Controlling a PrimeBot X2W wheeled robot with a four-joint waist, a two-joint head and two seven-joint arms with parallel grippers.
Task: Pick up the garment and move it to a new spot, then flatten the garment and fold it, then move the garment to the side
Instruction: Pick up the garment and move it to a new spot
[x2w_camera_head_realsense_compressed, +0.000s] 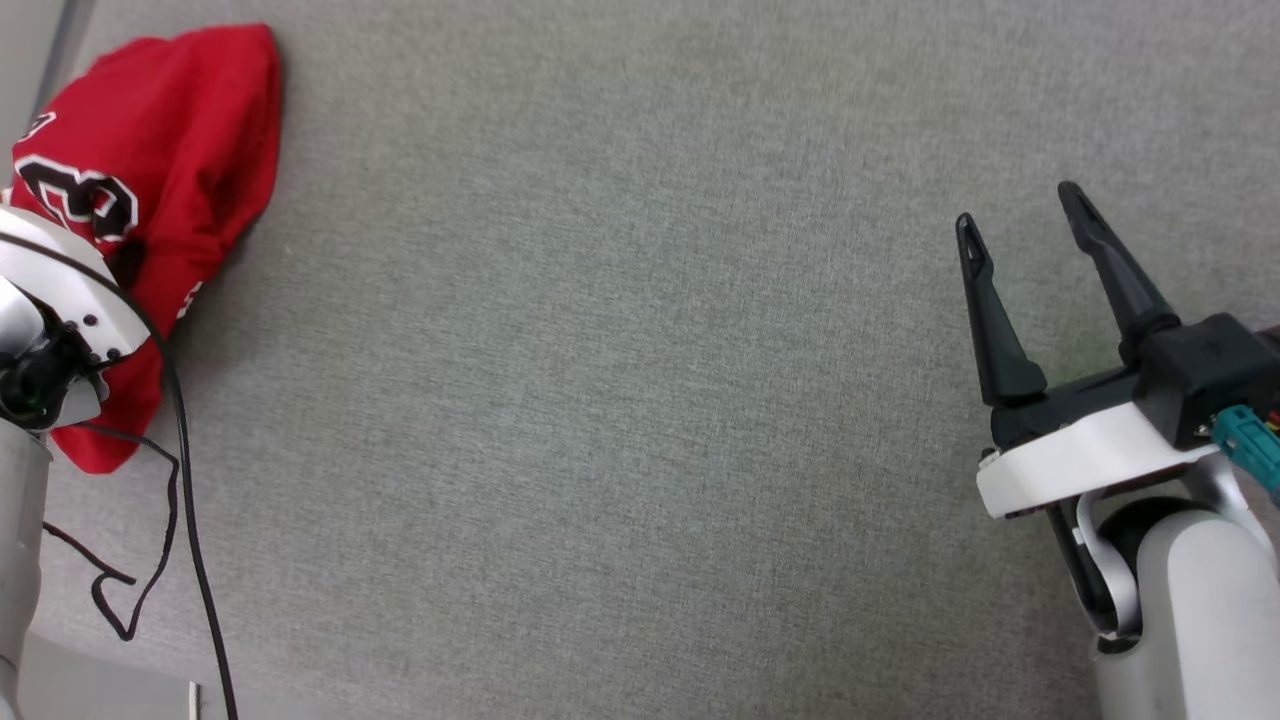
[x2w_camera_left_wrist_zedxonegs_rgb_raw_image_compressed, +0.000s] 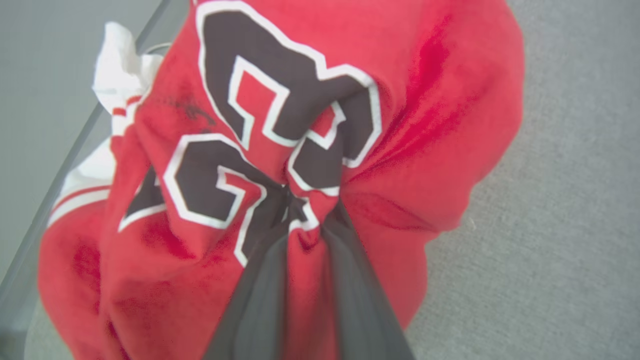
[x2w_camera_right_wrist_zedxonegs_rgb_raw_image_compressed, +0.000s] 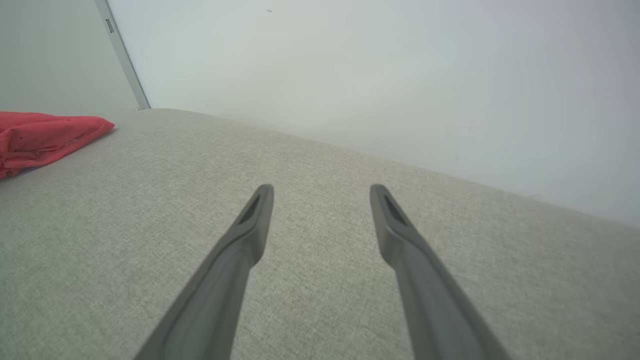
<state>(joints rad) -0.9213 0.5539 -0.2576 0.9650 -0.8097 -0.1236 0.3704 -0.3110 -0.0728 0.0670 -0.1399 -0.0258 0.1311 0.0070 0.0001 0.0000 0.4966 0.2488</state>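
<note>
Clearly the left tool (x2w_camera_left_wrist_zedxonegs_rgb_raw_image_compressed: 312, 205) pinches a bunched fold of the shirt (x2w_camera_left_wrist_zedxonegs_rgb_raw_image_compressed: 430, 125), likely to lift it from the surface's (x2w_camera_head_realsense_compressed: 640, 400) edge. The right tool (x2w_camera_head_realsense_compressed: 1018, 206) hangs spread and empty, well apart.

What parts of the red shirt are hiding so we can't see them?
- Head view: the left wrist covers part of the garment, and the picture's left edge cuts it off.
- Left wrist view: the number is crumpled into the fold pinched by the left end effector; the white sleeve is mostly tucked behind red cloth.
- Right wrist view: the left edge cuts off most of the garment.
</note>
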